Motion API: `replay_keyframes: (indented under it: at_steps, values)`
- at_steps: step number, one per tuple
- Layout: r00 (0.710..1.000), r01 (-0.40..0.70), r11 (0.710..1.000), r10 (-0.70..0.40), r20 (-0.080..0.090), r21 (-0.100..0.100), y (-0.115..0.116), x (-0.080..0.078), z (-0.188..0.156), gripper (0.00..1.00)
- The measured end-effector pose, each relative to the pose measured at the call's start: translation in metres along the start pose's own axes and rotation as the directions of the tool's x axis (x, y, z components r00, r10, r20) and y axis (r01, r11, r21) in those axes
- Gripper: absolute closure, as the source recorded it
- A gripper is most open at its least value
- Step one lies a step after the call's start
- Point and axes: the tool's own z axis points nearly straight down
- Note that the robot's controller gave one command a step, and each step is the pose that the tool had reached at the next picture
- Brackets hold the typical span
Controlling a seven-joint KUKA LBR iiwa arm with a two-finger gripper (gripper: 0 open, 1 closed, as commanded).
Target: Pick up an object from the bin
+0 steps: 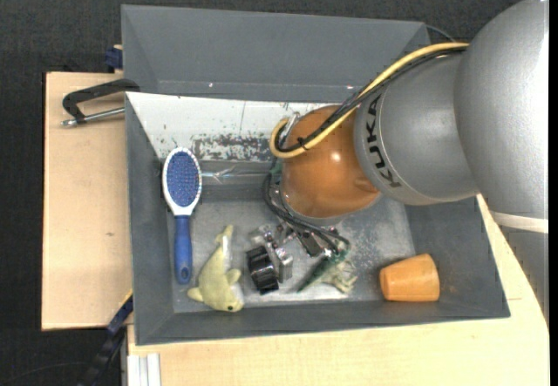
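Closest to my camera is the grey arm (436, 123), its gripper (275, 262) low at the front of the bin (144, 227), between a yellow plush (218, 281) and a small green thing (324, 271). I can't tell whether it's clenched or released. I'd centre it over the green thing, probably the target, before closing.

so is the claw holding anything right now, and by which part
Cannot be told. The claw is down at the bin's front middle, beside a pale yellow toy fish and a small green thing, but no grip on either shows.
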Motion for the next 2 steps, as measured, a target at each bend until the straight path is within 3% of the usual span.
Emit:
replay_keyframes:
  at_steps: [1,2]
  values:
    - [0.809,0.588,0.809,-0.588,0.003,0.004,-0.045,-0.003,0.003,1.0]
    - [0.481,0.877,0.481,-0.877,0.003,0.011,-0.06,-0.019,-0.214,1.0]
